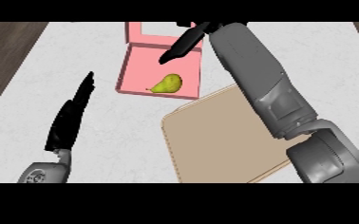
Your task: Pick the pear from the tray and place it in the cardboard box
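Note:
A yellow-green pear (167, 84) lies inside the pink open box (140, 64), near the box's front edge. The box's lid (151, 31) stands up at the back. My right hand (184, 43) hovers over the box's far right part. Its fingers are straight, point down and to the left, and hold nothing. It is apart from the pear. A flat tan tray (224, 142) lies right of and nearer than the box, partly hidden under my right forearm. My left hand (70, 114) rests open at the lower left, fingers up.
The white counter (91, 42) runs around the box and tray. A dark wooden strip (17, 38) borders it at the far left. My grey right forearm (259, 80) crosses above the tray's right side.

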